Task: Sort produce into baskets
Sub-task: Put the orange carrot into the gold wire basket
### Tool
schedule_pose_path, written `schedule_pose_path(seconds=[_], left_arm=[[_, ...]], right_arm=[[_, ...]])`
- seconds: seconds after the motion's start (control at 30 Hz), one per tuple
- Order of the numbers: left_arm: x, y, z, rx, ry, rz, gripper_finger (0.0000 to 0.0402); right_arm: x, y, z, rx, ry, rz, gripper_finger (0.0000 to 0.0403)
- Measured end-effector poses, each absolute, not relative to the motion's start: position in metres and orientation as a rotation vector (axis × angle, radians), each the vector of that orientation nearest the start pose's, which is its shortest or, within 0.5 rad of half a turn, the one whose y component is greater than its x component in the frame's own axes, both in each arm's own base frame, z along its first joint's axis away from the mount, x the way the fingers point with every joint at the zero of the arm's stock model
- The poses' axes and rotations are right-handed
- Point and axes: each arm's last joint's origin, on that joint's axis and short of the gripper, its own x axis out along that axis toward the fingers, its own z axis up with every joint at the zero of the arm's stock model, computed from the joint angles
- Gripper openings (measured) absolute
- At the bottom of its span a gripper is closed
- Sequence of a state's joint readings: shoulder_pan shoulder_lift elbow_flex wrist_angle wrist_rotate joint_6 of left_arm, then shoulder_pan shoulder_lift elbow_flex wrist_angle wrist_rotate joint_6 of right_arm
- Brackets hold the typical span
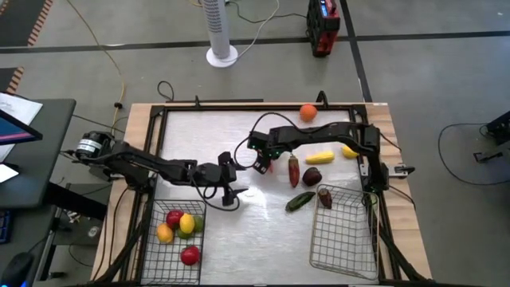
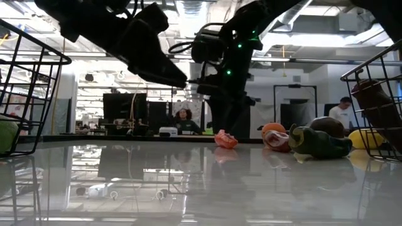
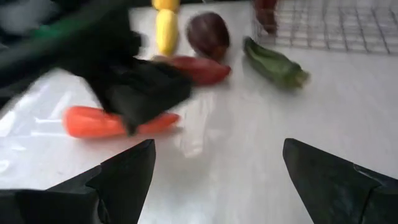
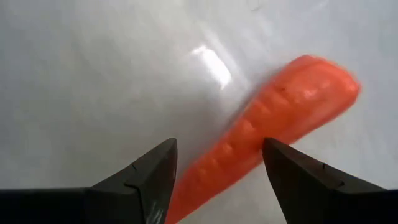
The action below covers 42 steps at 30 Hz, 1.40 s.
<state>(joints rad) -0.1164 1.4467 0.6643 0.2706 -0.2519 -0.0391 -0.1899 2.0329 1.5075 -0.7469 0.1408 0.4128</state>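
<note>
A carrot (image 4: 273,137) lies on the white table. My right gripper (image 4: 221,171) hangs open just above it, one finger on each side of the carrot's narrow half; I see no touch. In the high view this gripper (image 1: 264,162) is at the table's middle. My left gripper (image 1: 233,196) is open and empty, a little nearer and to the left, pointing toward the carrot (image 3: 93,122). The left basket (image 1: 151,267) holds several fruits. The right basket (image 1: 344,239) holds one dark red piece (image 1: 324,196).
To the right of the carrot lie a red pepper (image 1: 293,169), a dark plum (image 1: 312,176), a yellow corn (image 1: 319,157), a lemon (image 1: 349,151) and a green cucumber (image 1: 300,201). An orange (image 1: 307,112) sits at the far edge. Bare table lies between the baskets.
</note>
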Motion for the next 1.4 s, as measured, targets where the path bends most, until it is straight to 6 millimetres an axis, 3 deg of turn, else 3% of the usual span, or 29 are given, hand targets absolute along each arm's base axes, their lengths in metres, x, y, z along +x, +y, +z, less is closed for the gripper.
schedule_pose_path(seconds=[0.13,0.43,0.93,1.2,1.4], left_arm=[[0.284,-0.034,0.187,0.073,0.515,0.11,0.0341],[0.283,-0.037,0.186,0.097,0.526,0.095,0.0341],[0.283,-0.037,0.185,0.073,0.533,0.102,0.0341],[0.283,-0.037,0.185,0.074,0.534,0.101,0.0341],[0.283,-0.037,0.185,0.075,0.534,0.101,0.0341]], right_arm=[[0.402,-0.076,0.177,0.323,1.191,-0.593,0.0265],[0.4,-0.063,0.199,0.285,1.141,-0.707,0.0265],[0.39,-0.066,0.159,0.373,1.036,-0.827,0.0265],[0.394,-0.066,0.158,0.385,0.984,-0.812,0.0263],[0.394,-0.066,0.158,0.356,0.998,-0.791,0.0235]])
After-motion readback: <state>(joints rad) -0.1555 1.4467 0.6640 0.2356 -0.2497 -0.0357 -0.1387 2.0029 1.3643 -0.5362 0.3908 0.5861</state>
